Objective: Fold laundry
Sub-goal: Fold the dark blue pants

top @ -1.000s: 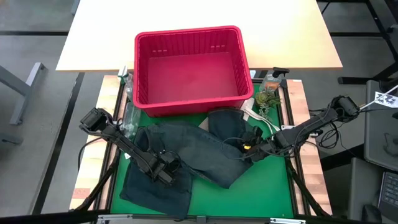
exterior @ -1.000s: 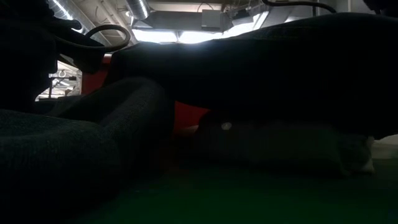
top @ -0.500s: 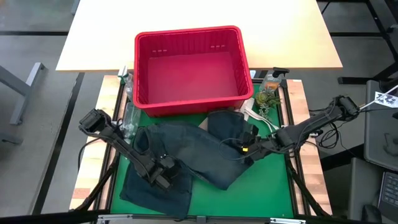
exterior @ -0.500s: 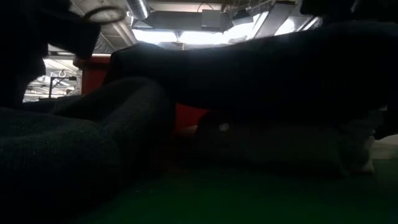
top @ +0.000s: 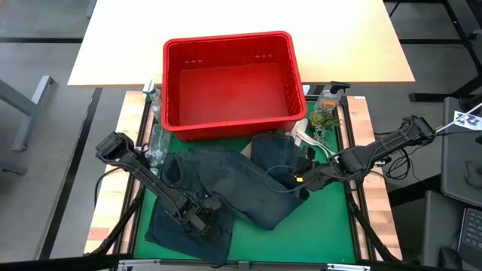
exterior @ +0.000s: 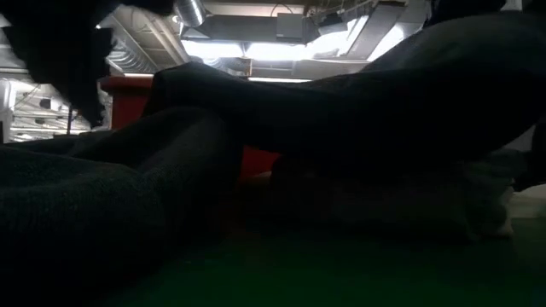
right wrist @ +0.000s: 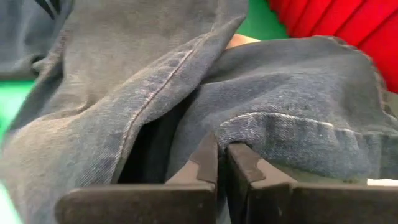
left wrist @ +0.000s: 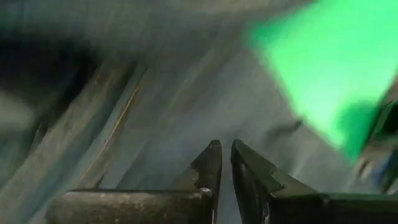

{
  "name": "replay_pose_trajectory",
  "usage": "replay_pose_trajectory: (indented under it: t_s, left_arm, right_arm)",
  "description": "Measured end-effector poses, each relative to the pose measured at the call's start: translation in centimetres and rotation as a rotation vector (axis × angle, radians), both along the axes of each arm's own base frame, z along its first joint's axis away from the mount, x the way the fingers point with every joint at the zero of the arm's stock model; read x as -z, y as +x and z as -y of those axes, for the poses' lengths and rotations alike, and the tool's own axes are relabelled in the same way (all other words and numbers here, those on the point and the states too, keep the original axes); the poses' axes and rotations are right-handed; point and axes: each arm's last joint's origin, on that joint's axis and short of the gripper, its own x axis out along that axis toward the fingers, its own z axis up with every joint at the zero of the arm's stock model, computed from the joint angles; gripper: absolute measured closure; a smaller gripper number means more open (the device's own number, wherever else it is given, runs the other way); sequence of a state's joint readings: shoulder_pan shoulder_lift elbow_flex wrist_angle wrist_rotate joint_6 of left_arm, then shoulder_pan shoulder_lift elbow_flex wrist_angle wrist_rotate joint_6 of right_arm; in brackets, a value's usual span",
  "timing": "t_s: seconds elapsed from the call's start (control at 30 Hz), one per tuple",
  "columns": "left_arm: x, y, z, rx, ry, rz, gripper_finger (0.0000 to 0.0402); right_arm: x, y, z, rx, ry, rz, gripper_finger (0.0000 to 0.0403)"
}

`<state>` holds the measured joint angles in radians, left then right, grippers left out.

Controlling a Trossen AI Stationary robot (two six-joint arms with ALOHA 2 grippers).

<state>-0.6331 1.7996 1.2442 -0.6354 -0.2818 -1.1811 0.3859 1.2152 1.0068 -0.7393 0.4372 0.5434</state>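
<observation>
Jeans [top: 233, 184]: lying spread in front of the basket [top: 230, 83], laid out for folding.
Right gripper [top: 303, 178]: clenching a denim fold near the basket, apparently for lifting.
Left gripper [top: 197, 222]: far from the basket, nearly closed over denim; grip unclear.

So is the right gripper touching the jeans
Touching. In the right wrist view the right gripper has its fingertips closed on a fold of the jeans; the high view shows it down on the denim too.

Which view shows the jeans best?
The high view: the jeans lie spread whole on the green mat below the basket. Both wrist views show only close denim folds; the low view, dark bulk.
</observation>
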Motion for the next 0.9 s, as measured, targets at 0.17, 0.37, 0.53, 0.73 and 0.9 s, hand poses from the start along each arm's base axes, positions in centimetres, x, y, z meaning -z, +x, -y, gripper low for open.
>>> replay_pose_trajectory:
  t_s: [0.17, 0.37, 0.53, 0.73, 0.9]
  left_arm:
    - [-1.0, 1.5, 0.6, 0.106, 0.095, 0.229, 0.0369]
    - [-2.5, 3.5, 0.9, 0.244, 0.143, 0.446, 0.0369]
    - [-3.5, 5.0, -0.3, 0.268, 0.26, 0.548, 0.0369]
    - [-2.7, 6.1, -4.2, 0.12, 0.385, 0.443, 0.0369]
    - [-1.6, 6.1, -7.5, -0.001, 0.391, 0.279, 0.0369]
  right_arm:
    - [-1.7, -0.4, -0.1, -0.023, 0.1, -0.055, 0.0394]
    - [-3.6, -1.6, 0.2, 0.028, 0.135, -0.159, 0.0397]
    - [-4.5, -2.3, 0.1, 0.002, 0.247, -0.243, 0.0393]
    - [-5.4, -2.6, -0.5, -0.092, 0.472, -0.322, 0.0394]
    - [-6.5, -3.2, -0.8, -0.12, 0.629, -0.403, 0.0395]
